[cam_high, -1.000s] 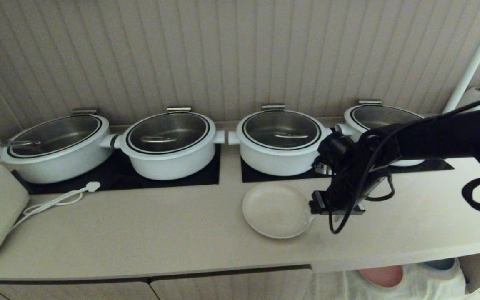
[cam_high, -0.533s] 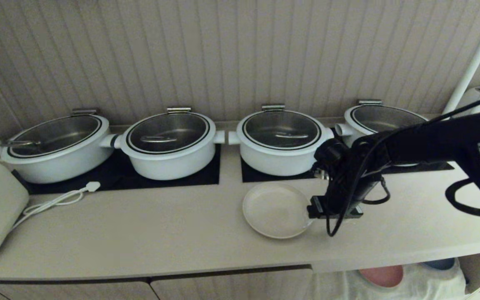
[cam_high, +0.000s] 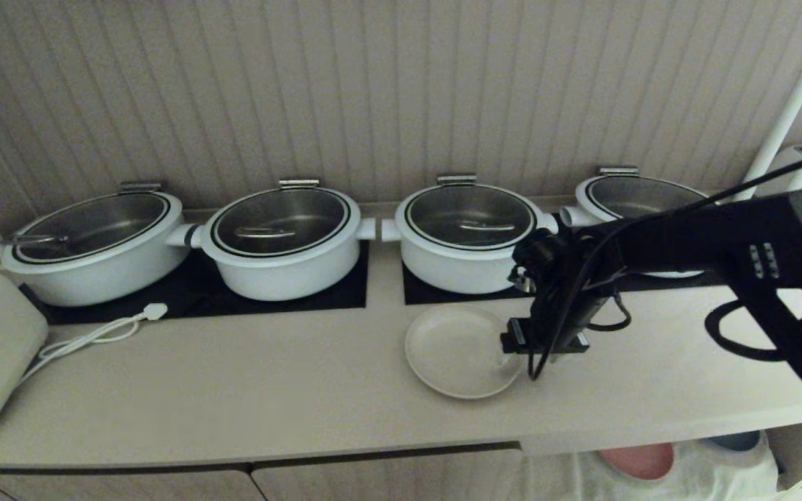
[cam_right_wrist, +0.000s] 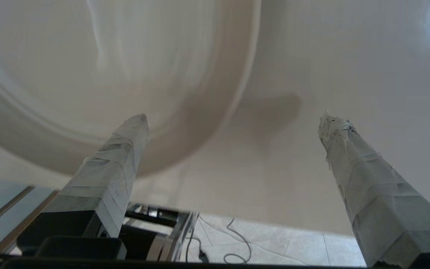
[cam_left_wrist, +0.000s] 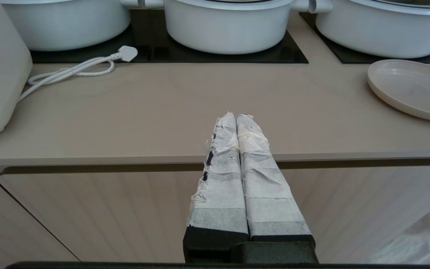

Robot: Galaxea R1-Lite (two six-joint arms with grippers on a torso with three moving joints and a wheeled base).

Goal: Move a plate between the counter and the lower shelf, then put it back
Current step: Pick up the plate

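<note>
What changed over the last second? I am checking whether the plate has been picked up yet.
The right pincer, wide open, slid leftward and now hangs over the right rim of the round matte beige plate; nothing is gripped. The plate, the smooth pale-beige counter and the white lidded pots stayed put. The left pincer is shut, parked before the counter.

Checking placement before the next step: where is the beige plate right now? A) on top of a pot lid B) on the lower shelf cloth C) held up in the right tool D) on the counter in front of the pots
D: the beige plate lies flat on the counter in front of the white pots, with the right tool open above its edge.
</note>
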